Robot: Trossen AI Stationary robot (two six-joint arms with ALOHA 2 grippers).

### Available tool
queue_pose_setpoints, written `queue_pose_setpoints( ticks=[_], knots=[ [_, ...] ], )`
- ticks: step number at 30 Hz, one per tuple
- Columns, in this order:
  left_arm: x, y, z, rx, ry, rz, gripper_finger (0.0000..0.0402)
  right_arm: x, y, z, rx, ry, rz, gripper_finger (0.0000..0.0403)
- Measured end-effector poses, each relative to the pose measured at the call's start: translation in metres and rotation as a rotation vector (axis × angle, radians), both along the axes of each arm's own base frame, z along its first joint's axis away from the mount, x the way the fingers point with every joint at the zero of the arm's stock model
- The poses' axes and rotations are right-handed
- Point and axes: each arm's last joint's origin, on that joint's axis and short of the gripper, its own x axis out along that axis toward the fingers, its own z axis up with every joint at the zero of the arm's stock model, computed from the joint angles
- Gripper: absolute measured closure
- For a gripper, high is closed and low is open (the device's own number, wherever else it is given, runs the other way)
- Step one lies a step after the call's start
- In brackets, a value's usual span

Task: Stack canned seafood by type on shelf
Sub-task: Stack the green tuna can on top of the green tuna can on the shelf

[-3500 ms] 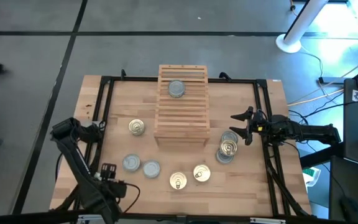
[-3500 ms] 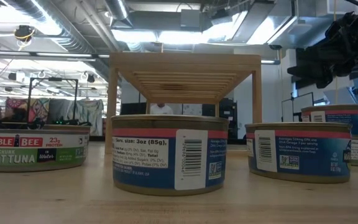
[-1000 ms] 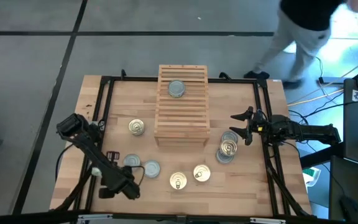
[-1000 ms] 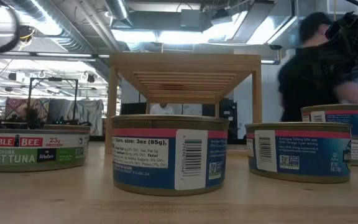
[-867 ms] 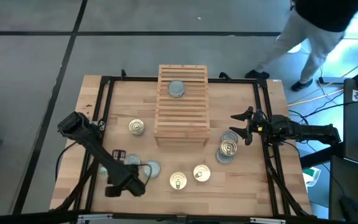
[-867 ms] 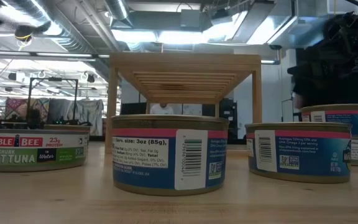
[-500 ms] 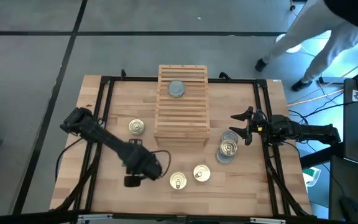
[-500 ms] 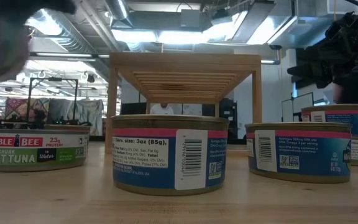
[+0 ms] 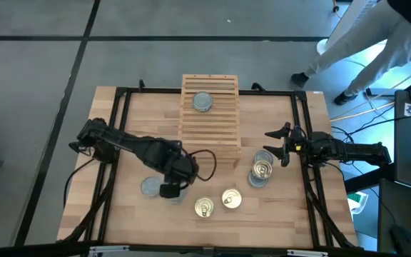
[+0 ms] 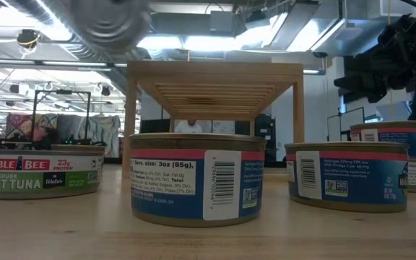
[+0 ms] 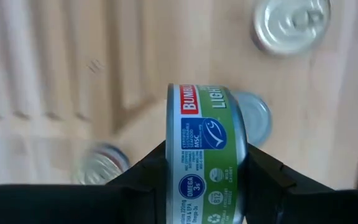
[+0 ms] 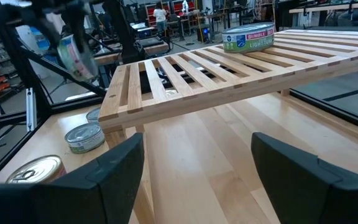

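Note:
The light-wood slatted shelf (image 9: 209,121) stands at the table's far middle. One green-labelled can (image 9: 203,102) rests on its slats by its bottom. My left gripper (image 9: 170,189) hangs over the table near the shelf's near left corner, shut on another green-labelled can (image 11: 207,155), which is also in the right wrist view (image 12: 74,53). My right gripper (image 9: 277,146) stands open to the right of the shelf and points at it, with nothing between its fingers (image 12: 194,180). More cans lie on the table below. My left gripper pinches the green-labelled can between its two fingers (image 11: 143,177), one at each flat end. The label wall (image 11: 194,143) faces the wrist camera. The fingers come from above, pointing down. The can stands on edge, lifted clear of the table.
A silver-topped can (image 9: 150,187) lies beside my left gripper. Two gold-topped cans (image 9: 204,207) (image 9: 230,198) sit near the front, and a small stack (image 9: 261,170) is under my right gripper. Black frame rails (image 9: 120,114) border the table. A person (image 9: 377,36) stands at the far right.
My left arm has swung from the table's near left toward its middle, carrying the can clear of the table and passing close to the shelf's near left corner. It now covers the gold-topped can left of the shelf. A person has crossed behind the table's far right.

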Motion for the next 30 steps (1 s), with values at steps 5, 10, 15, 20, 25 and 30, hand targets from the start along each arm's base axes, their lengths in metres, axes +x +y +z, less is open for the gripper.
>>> queue_pose_setpoints(
  ticks=[5,10,15,20,25,30],
  knots=[
    [0.008,0.017,0.010,0.172,-0.084,-0.095,0.0268,0.000,0.000,-0.003,0.001,0.027,0.000,0.0109],
    [0.020,0.036,0.015,0.436,-0.132,-0.198,0.0262,0.000,0.000,-0.003,0.001,0.032,0.001,0.0109],
    [0.030,0.064,0.021,0.743,-0.131,-0.180,0.0266,0.000,0.000,-0.003,0.001,0.034,0.001,0.0109],
    [0.035,0.099,0.024,0.827,-0.111,-0.073,0.0260,0.000,0.000,-0.003,0.001,0.035,0.001,0.0109],
    [0.038,0.133,0.020,0.845,-0.049,-0.025,0.0263,0.000,0.000,-0.003,0.001,0.036,0.001,0.0109],
    [0.045,0.158,0.006,0.873,-0.013,-0.036,0.0264,0.000,0.000,-0.003,0.001,0.037,0.001,0.0109]
  ],
)
